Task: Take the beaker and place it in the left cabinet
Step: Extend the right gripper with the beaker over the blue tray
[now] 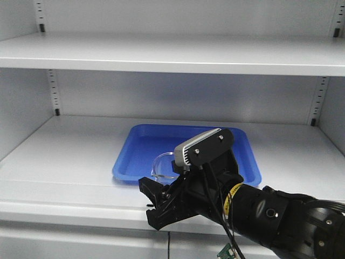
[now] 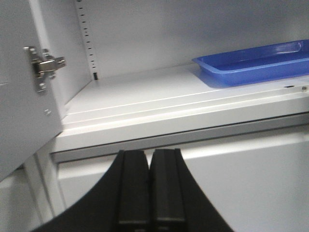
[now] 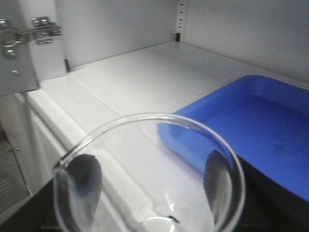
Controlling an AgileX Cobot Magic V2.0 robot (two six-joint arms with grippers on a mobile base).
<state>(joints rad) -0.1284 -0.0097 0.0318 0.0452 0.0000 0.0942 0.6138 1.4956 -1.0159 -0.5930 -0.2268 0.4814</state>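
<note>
1. Landmark: a blue tray (image 1: 161, 141) lies flat on the lower shelf (image 1: 64, 162) of the grey cabinet (image 1: 172, 97), toward the middle of the shelf.
2. The right gripper (image 1: 152, 204) sits at the tray's near-left corner, over the shelf's front edge, and its black arm comes in from the lower right of the tray.
3. The beaker (image 1: 163, 165) is in the right gripper's grasp. Front view shows its clear rim just over the tray's near-left rim, between the gripper's fingers and the small camera housing on the wrist.
4. Right wrist view: the beaker (image 3: 159, 117) fills the lower frame with its mouth facing the lens. Two dark pads (image 3: 83, 180) press its wall from opposite sides, seen through the glass. The gripper is open only as wide as the beaker and closed onto it.
5. Same view: the tray (image 3: 270, 125) lies to the right of and beyond the beaker, and bare shelf (image 3: 145, 72) lies to the tray's left.
6. Cannot tell whether the beaker's base touches the shelf or hangs clear of it.
7. The left gripper (image 2: 149, 193) is low and in front of the cabinet, below the shelf's front edge and well left of the tray (image 2: 251, 63). Its two fingers are pressed together with nothing between them.
8. A metal hinge (image 2: 46, 65) sits on the open door (image 2: 19, 106), far left of the tray.
</note>
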